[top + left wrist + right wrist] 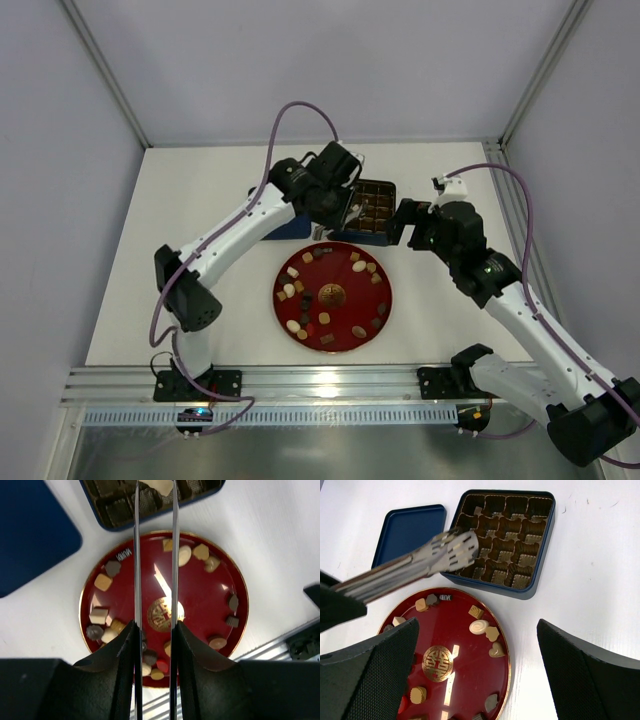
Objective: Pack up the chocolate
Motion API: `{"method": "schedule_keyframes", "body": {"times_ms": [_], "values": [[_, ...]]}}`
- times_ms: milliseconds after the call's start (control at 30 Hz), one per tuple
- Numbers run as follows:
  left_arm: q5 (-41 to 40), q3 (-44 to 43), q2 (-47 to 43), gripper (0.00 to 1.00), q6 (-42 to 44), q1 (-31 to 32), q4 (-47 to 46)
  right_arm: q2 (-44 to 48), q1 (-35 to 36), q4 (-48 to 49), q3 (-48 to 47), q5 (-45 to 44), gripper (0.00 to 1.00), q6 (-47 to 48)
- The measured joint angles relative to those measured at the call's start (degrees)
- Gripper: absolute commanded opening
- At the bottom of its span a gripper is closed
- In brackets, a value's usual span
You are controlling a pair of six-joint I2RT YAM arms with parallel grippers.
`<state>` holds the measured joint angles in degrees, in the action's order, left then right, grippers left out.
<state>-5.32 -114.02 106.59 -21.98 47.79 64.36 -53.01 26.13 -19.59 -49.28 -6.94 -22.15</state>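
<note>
Several chocolate pieces (pixel 357 268), dark brown, tan and cream, lie round the edge of the red plate (pixel 345 272); they also show in the left wrist view (pixel 103 582) and the right wrist view (pixel 479 627). My left gripper (pixel 155 625) is shut on metal tongs (pixel 136 555). The tong tips (pixel 455 550) reach over the near left part of the dark blue grid tin (pixel 545 545), with a cream piece (pixel 159 486) between them. My right gripper (pixel 477 625) is wide open and empty, just to the right of the tin.
The tin's blue lid (pixel 410 530) lies flat to the left of the tin (pixel 392 187), partly under my left arm. White walls and metal posts stand at the back and sides. An aluminium rail (pixel 320 385) runs along the near edge.
</note>
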Motion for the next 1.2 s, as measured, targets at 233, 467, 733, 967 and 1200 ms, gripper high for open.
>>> {"method": "schedule_keyframes", "body": {"times_ms": [233,467,733,967,1200], "values": [[-2.03,-10.6,9.46,0.33,1.07,-2.86,-0.79,0.0,0.0,-0.37,-0.55,0.02,1.0,0.42],[-2.97,-12.31,14.88,0.34,2.25,-5.2,-3.76,0.0,-0.11,-0.7,-0.87,0.02,1.0,0.87],[-3.96,-13.81,18.34,0.34,2.93,-5.57,-7.04,0.02,-0.11,-1.27,-0.9,0.02,1.0,0.94],[-4.31,-14.56,18.84,0.35,2.91,-6.05,-8.39,0.04,-0.11,-1.49,-0.9,0.04,1.0,1.03],[-4.61,-14.88,19.96,0.37,2.91,-6.36,-8.59,0.13,-0.37,-1.51,-0.9,0.07,1.0,1.05]]}}
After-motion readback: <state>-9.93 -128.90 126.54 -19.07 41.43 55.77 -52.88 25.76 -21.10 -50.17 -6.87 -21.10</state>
